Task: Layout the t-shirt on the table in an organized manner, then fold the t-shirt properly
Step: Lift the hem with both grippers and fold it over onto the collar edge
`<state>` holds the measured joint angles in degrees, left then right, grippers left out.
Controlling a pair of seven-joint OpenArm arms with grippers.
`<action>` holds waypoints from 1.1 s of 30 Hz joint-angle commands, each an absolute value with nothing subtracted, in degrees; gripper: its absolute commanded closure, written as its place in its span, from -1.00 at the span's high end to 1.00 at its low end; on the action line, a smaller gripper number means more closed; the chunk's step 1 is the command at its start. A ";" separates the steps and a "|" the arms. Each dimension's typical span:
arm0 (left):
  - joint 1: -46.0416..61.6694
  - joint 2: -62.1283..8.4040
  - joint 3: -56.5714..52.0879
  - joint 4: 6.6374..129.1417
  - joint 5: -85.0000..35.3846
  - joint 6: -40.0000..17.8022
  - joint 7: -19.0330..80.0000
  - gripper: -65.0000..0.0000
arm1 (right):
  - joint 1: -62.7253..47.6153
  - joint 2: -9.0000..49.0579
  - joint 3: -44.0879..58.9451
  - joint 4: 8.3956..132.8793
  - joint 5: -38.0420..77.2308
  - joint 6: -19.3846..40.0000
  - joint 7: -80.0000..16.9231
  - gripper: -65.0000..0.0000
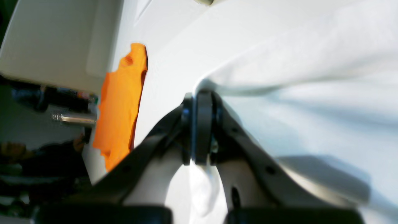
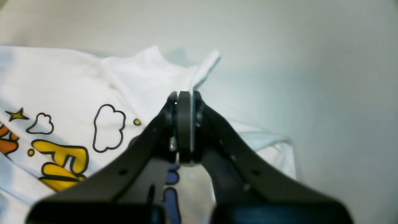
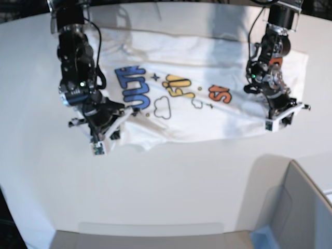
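The white cotton t-shirt with bright cartoon letters (image 3: 197, 96) lies on the big smooth white table (image 3: 171, 176). The left gripper (image 1: 202, 93) and right gripper (image 2: 184, 95) each pinch its cloth tight.

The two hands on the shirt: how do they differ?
The right hand pinches the shirt beside the blue letters; the left hand pinches plain white cloth past the orange letters. The left hand's view shows an orange cloth; the right's does not. Both are shut on the shirt.
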<state>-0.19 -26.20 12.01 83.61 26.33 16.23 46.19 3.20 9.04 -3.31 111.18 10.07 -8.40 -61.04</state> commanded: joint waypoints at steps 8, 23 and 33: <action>0.22 -27.03 10.59 84.79 27.47 16.92 45.41 -1.00 | -3.21 9.36 0.92 117.23 9.89 -8.22 -59.74 -1.00; 8.22 -26.95 0.57 101.14 9.10 4.79 48.13 -1.00 | -10.51 11.21 2.68 118.02 12.00 -8.13 -59.21 -1.00; 9.63 -26.95 -4.00 101.41 2.86 2.95 48.22 -1.00 | -15.60 16.57 4.62 118.29 25.19 -8.48 -53.76 -1.00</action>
<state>10.37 -25.93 -3.44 100.33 2.02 2.46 49.30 -16.01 16.49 4.40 117.12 24.36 -8.60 -55.22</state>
